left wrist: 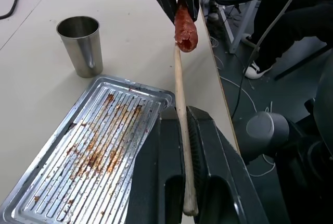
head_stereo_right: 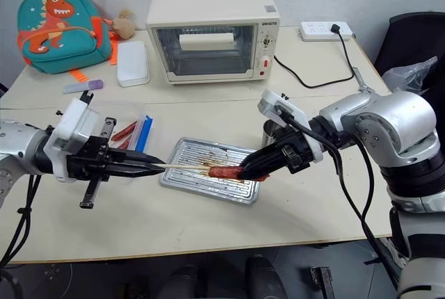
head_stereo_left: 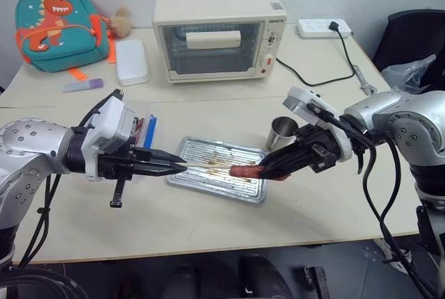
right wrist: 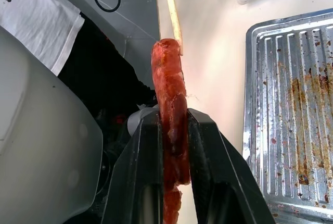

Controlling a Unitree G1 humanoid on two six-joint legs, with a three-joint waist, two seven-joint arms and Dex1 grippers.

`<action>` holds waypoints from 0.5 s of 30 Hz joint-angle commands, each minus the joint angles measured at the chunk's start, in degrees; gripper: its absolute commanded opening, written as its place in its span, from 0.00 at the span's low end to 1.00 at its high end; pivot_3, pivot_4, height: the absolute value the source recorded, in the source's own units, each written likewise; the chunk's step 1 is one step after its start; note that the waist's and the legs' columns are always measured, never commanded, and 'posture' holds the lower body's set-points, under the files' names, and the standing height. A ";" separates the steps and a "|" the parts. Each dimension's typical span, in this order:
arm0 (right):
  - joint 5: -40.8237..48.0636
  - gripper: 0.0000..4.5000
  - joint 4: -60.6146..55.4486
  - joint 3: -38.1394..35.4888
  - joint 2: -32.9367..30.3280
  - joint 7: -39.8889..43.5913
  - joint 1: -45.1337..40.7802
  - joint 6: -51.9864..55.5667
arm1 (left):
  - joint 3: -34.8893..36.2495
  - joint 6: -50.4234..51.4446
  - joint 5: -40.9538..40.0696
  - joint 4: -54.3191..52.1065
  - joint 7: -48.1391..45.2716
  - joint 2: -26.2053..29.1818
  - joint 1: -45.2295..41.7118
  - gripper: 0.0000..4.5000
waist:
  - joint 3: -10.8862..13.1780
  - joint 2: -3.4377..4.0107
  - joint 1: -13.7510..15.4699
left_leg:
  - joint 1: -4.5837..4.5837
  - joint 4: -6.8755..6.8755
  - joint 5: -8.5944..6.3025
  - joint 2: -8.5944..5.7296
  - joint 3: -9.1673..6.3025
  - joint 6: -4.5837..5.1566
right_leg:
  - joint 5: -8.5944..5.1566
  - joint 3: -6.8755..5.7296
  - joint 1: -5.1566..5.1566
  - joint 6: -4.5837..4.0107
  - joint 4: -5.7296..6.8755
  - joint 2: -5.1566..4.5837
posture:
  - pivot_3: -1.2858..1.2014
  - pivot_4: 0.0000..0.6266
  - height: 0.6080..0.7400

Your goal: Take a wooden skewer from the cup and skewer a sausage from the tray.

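Above the silver ribbed tray (head_stereo_left: 208, 182), my two grippers face each other. My left gripper (head_stereo_left: 177, 168) is shut on the wooden skewer (head_stereo_left: 208, 167), which points right. My right gripper (head_stereo_left: 268, 170) is shut on a reddish-brown sausage (head_stereo_left: 243, 171), whose free end points left. The skewer's tip meets that end; I cannot tell whether it has gone in. In the left wrist view the skewer (left wrist: 182, 130) runs up to the sausage (left wrist: 185, 28), with the steel cup (left wrist: 80, 44) beside the tray (left wrist: 93, 156). The right wrist view shows the sausage (right wrist: 169, 88) clamped between the fingers.
A toaster oven (head_stereo_left: 219, 31) stands at the back, its cable running to a power strip (head_stereo_left: 323, 28). A dinosaur backpack (head_stereo_left: 61, 28), a white box (head_stereo_left: 131, 61) and a purple tube (head_stereo_left: 83, 85) lie at the back left. A clear blue-edged container (head_stereo_right: 135, 132) sits left of the tray.
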 commanded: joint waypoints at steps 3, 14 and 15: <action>0.91 0.13 -0.34 -1.57 -1.61 0.21 0.01 -0.18 | 2.36 -1.51 1.01 1.01 -1.61 1.65 -0.41 0.00 | 0.00 0.00 0.20 | 0.00 0.01 0.00 0.00 0.01 0.00 | 0.00 0.00 0.00 0.00 0.00 0.00 | 0.52 0.24 1.00; 1.53 0.13 0.54 -1.71 -0.93 -0.43 -0.75 0.67 | 1.99 -0.99 0.43 0.08 -0.93 1.08 -0.85 0.00 | 0.00 0.00 0.77 | 0.00 0.03 -0.01 0.00 0.03 0.01 | 0.00 0.01 0.00 0.00 0.00 0.00 | 0.52 0.24 1.00; 1.60 0.13 0.55 -1.76 -0.90 -0.48 -0.79 0.79 | 1.82 -1.00 0.41 0.06 -0.88 0.96 -1.00 0.00 | 0.00 0.00 0.77 | 0.00 0.03 -0.01 0.00 0.03 0.01 | 0.00 0.01 0.00 0.00 0.00 0.00 | 0.52 0.24 1.00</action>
